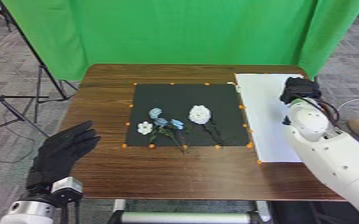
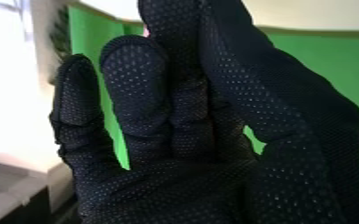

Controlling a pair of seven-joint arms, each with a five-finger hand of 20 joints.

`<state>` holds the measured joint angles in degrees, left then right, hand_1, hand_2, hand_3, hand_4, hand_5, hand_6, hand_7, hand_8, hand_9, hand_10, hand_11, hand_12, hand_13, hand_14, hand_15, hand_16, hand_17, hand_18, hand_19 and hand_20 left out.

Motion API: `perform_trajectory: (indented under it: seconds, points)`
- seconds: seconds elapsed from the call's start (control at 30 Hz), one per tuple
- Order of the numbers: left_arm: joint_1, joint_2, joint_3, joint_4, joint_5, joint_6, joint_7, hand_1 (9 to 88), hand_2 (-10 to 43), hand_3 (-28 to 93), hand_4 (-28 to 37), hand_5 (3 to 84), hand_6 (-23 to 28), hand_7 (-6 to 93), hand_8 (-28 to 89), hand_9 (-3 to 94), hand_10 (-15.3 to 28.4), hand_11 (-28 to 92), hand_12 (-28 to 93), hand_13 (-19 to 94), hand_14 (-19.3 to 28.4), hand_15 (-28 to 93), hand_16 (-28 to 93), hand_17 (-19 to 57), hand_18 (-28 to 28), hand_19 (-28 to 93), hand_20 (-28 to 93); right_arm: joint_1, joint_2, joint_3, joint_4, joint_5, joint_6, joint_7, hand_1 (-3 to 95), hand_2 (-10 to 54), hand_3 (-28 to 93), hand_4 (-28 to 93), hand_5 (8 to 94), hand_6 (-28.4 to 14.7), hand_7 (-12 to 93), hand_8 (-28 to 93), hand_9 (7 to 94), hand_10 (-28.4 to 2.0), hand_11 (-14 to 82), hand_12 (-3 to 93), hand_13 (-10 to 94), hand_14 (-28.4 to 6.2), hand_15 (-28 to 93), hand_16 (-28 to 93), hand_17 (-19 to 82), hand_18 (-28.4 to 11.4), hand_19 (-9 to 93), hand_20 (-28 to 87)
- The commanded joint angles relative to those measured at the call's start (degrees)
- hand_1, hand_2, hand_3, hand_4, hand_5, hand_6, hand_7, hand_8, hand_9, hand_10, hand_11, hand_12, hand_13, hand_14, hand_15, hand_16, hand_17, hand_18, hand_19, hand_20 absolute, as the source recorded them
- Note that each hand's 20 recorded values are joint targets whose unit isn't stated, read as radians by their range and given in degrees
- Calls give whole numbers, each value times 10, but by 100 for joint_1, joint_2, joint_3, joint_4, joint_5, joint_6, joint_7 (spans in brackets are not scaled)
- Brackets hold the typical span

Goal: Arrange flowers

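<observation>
Artificial-looking blooms are laid flat on a black mat [image 1: 189, 95] in the middle of the frame, flanked by two gloved robot hands.

A full, ruffled white flower [image 1: 199, 114] is set right of a looser group, in which rounded blue flowers [image 1: 155, 113] are joined by a smaller, open-petalled white bloom [image 1: 144, 128]; thin dark stems [image 1: 213, 132] are angled toward the lower right. The mat is dotted round its edges with orange markers [image 1: 152, 146] and is bordered on the right by a smooth white sheet [image 1: 278, 135] on brown wood-grained table [image 1: 104, 175]. At lower left, the left hand [image 1: 62, 152] is held with fingers released and extended; at upper right, the right hand [image 1: 302, 89] is low over the sheet's far end, its pebble-textured fingers [image 2: 135, 75] loosely straightened.
</observation>
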<state>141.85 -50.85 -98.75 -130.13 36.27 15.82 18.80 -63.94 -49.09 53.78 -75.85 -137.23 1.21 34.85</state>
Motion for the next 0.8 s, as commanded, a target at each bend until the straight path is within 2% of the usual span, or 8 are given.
perform_trajectory:
  seconds: [0.03,0.1,0.2,0.23,0.33,0.43,0.57,0.8]
  points:
    - [-27,-4,0,20,55,-99,-80,278,61,824,-120,459,140,130,-83,381,225,355,84,278,284,579,-127,-96,215,584,108,350,274,-323,-60,-347,462,-21,509,-95,840,-282,779,7,353,35,855,-59,215,424,671,-24,633,387,258,-236,777,357]
    - [-50,-17,34,25,53,-84,-71,278,61,824,-120,459,140,131,-83,381,225,355,84,278,284,579,-127,-96,215,585,108,394,265,-302,-30,-423,360,15,459,-95,850,-282,704,-21,378,-9,754,-97,257,351,571,-78,686,328,202,-245,768,346]
    - [-52,6,43,30,55,-93,-55,279,61,823,-121,459,140,131,-83,380,225,355,84,277,284,579,-127,-96,215,585,107,406,188,-68,-68,-56,-210,-51,364,-95,912,-278,614,-42,300,-149,581,-176,374,194,459,-156,760,181,136,-260,755,335]
    - [-42,101,74,36,-19,-42,39,279,62,823,-121,459,140,131,-83,380,225,355,83,277,284,579,-127,-96,215,585,107,377,152,47,-87,37,-428,-67,349,-95,920,-277,587,-49,270,-160,544,-188,367,183,428,-171,769,160,122,-260,751,334]
    - [-17,76,91,22,-21,-19,73,279,62,823,-122,458,140,131,-83,380,225,355,83,277,284,579,-127,-96,215,585,107,269,40,351,-112,225,-1068,-82,305,-87,927,-273,478,-62,195,-141,445,-217,274,173,318,-213,763,108,77,-264,731,349]
    - [-19,33,69,30,0,-43,37,279,62,823,-122,459,140,131,-83,380,225,355,83,278,284,579,-127,-96,214,584,107,186,-118,651,-141,553,-1846,55,284,-81,925,-274,401,-51,159,-130,373,-202,175,158,255,-235,722,90,56,-264,712,359]
    - [-4,0,64,29,6,-42,59,279,61,823,-121,459,140,131,-83,380,225,355,83,278,284,579,-127,-96,214,584,107,202,-318,817,-38,846,-2443,177,275,-77,916,-275,366,-53,122,-120,345,-131,90,146,248,-244,645,91,45,-269,699,374]
    - [-18,-11,62,34,15,-61,50,279,61,823,-121,459,140,131,-83,381,226,354,84,277,284,578,-127,-96,215,585,107,161,-385,689,-18,604,-2217,125,277,-74,911,-278,392,-51,124,-118,374,-106,97,135,281,-235,625,102,46,-268,696,385]
